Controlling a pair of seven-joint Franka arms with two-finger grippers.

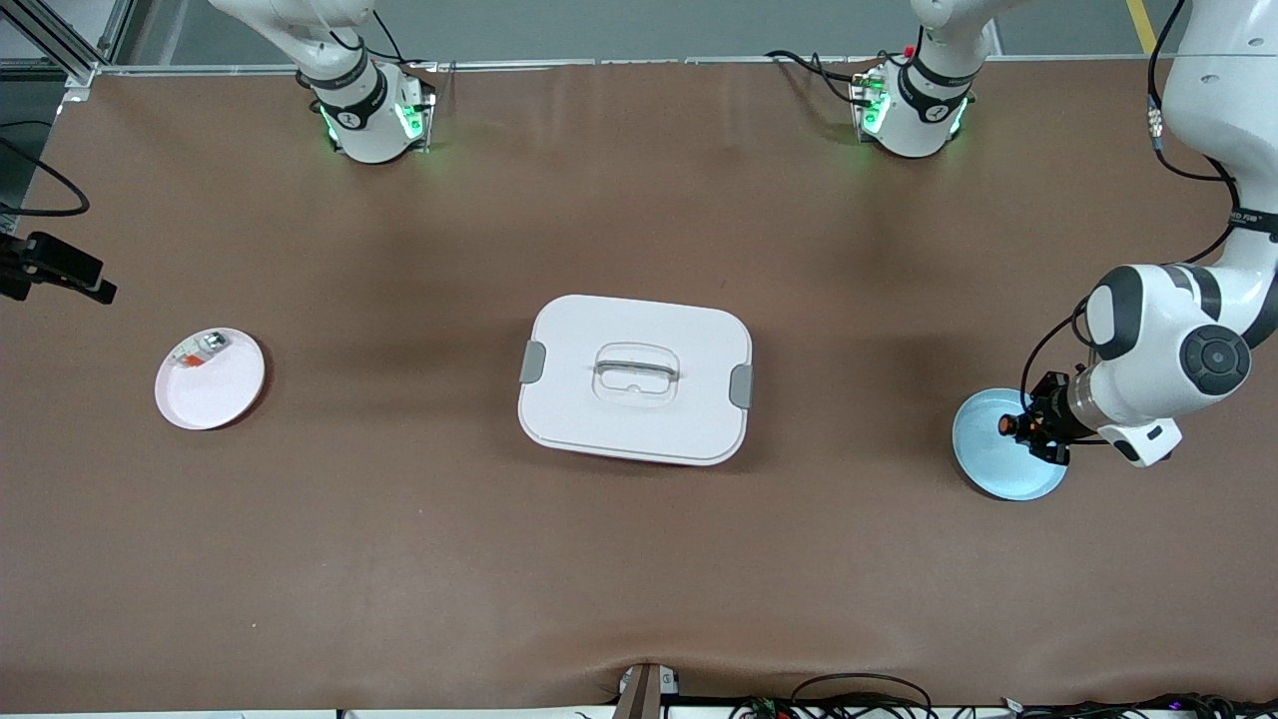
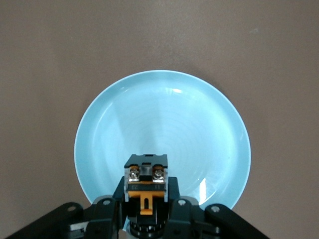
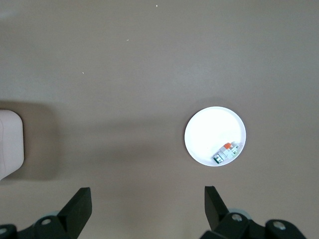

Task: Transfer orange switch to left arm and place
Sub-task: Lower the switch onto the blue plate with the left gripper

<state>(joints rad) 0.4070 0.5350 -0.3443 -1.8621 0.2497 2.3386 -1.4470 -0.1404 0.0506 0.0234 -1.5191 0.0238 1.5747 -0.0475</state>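
Brown cloth: covers the table (image 1: 639,559); everything sits on it.
Box: white box (image 1: 635,378), lid on and grey latches at both ends, mid-table, between the two plates and well apart from each.
Blue plate: blue plate (image 1: 988,454) toward the left arm's end, at about 3 o'clock from the box.
Left gripper: left gripper (image 1: 1028,424) hangs over the blue plate; jaws pinch the switch from both sides.
Switch: orange switch (image 2: 145,181) is held just above the blue plate; its black body, two screws and orange tab show in the left wrist view, its round orange end in the front view.
White plate: white plate (image 1: 225,389) toward the right arm's end, at about 9 o'clock from the box.
Grey piece: small silver-grey piece (image 3: 225,152) with an orange bit lies in the white plate, against its rim.
Right gripper: right gripper (image 3: 147,206) is up over bare cloth, with the white plate and a box corner below in its wrist view; jaws spread wide, gripping nothing.
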